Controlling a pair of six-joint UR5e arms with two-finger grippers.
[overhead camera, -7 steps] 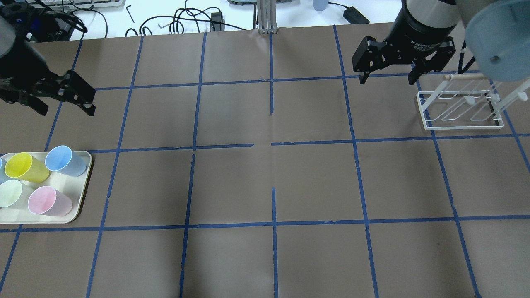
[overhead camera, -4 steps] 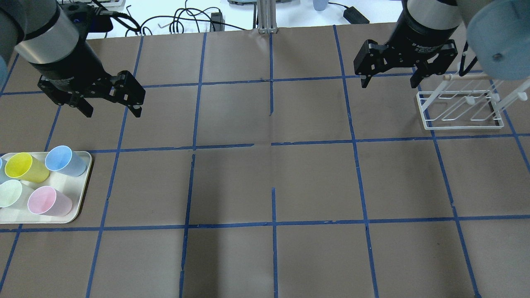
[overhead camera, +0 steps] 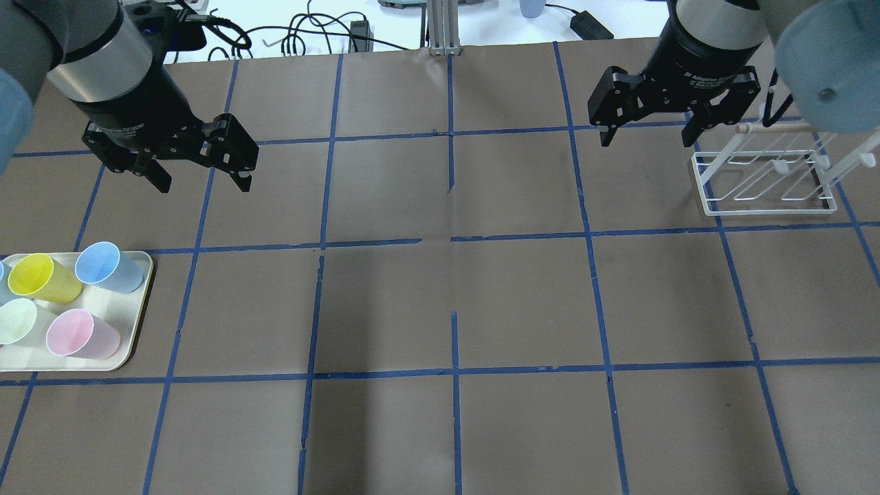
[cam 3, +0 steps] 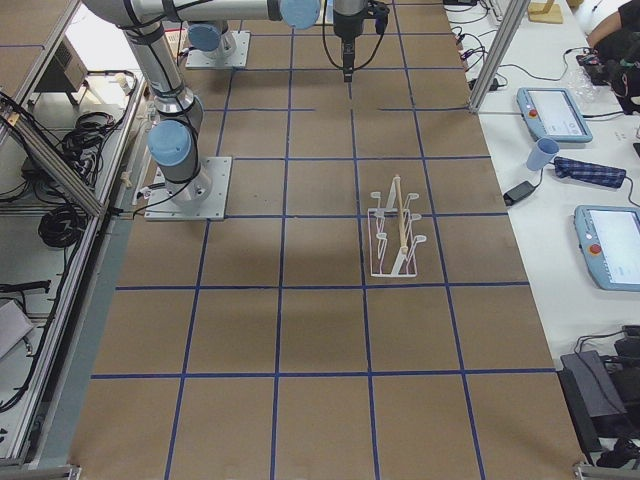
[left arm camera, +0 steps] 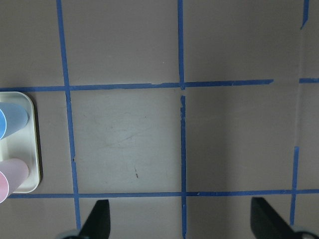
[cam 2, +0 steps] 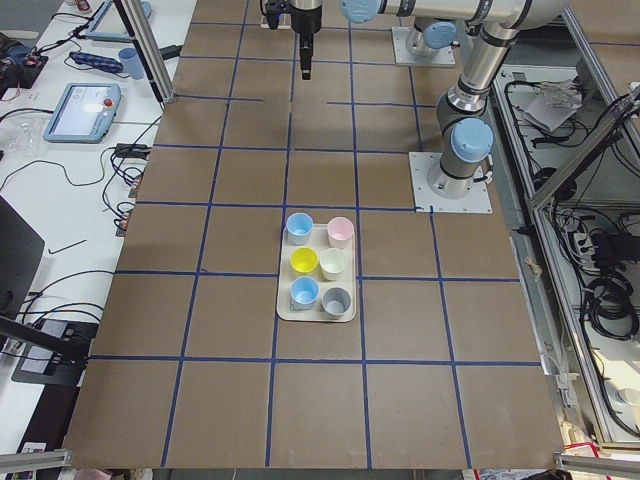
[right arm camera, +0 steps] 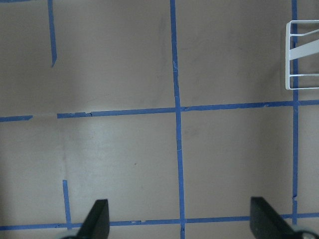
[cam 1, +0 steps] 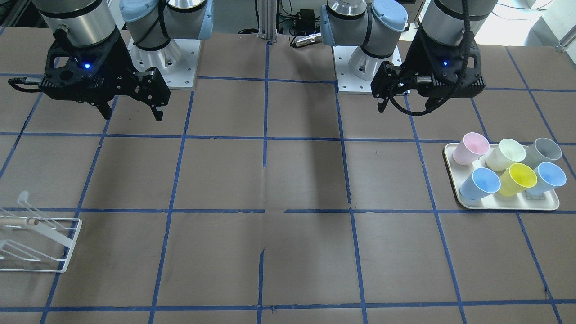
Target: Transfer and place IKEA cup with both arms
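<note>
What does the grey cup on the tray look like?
The grey cup is a plain, pale grey tumbler that looks plastic, with no handle, narrower at the bottom. It stands upright, mouth up, in a corner of the cream tray, beside the pale-green cup and a light-blue cup. Nothing holds it.

I've got my left gripper point(overhead camera: 203, 183) hanging fingers-down, jaws spread wide and empty, near the tray point(overhead camera: 137, 302) on its far side. My right gripper point(overhead camera: 645, 140) hangs the same way, wide apart, well away from that tray
</note>
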